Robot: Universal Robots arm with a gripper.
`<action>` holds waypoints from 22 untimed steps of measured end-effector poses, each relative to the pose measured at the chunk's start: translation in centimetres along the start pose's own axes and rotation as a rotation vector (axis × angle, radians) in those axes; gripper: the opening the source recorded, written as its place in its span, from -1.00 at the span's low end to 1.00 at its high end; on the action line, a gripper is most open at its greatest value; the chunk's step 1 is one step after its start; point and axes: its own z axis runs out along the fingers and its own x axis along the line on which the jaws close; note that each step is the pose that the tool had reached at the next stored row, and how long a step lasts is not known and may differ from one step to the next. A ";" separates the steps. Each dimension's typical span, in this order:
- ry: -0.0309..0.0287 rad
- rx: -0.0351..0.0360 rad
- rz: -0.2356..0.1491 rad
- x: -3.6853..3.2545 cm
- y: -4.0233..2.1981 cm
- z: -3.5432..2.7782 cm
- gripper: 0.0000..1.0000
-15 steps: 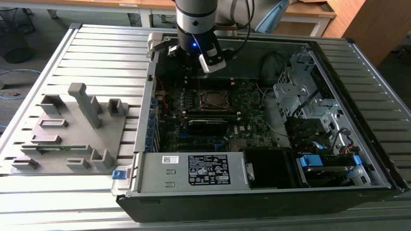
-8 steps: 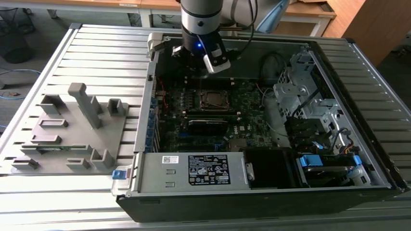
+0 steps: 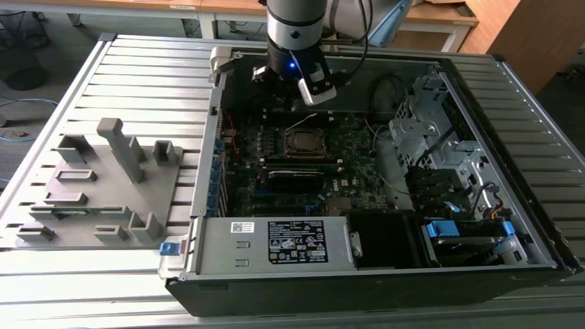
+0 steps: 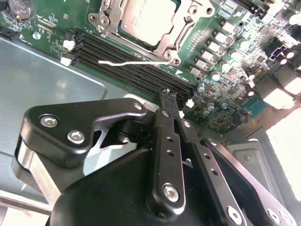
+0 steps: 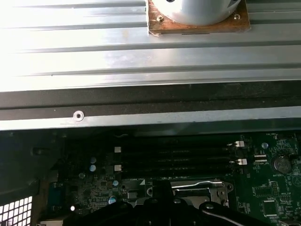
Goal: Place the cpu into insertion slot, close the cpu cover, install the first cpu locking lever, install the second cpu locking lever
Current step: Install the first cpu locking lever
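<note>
The hand (image 4: pixel 168 94) is hovering inside the open computer case (image 3: pixel 366 291), its two black fingers pressing together with nothing between them. The cpu (image 4: pixel 146 16) is sitting in the insertion slot (image 3: pixel 303 142), just beyond the fingertips, with the long memory slots (image 4: pixel 117 52) lying between. The cpu cover (image 4: pixel 165 43) is lying flat, framing the cpu. A thin silvery locking lever (image 4: pixel 134 61) is stretching across the memory slots beside the insertion slot.
</note>
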 end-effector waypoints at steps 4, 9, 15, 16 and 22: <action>0.0000 0.0003 0.000 -0.01 0.00 0.05 -0.79; 0.0000 0.0002 0.000 -0.01 0.02 -0.08 -0.79; 0.0000 0.0003 0.000 -0.01 0.03 -0.12 -0.79; 0.0000 0.0003 0.000 -0.01 0.03 -0.12 -0.79; -0.0019 0.0279 -0.001 -0.01 0.02 0.00 -0.79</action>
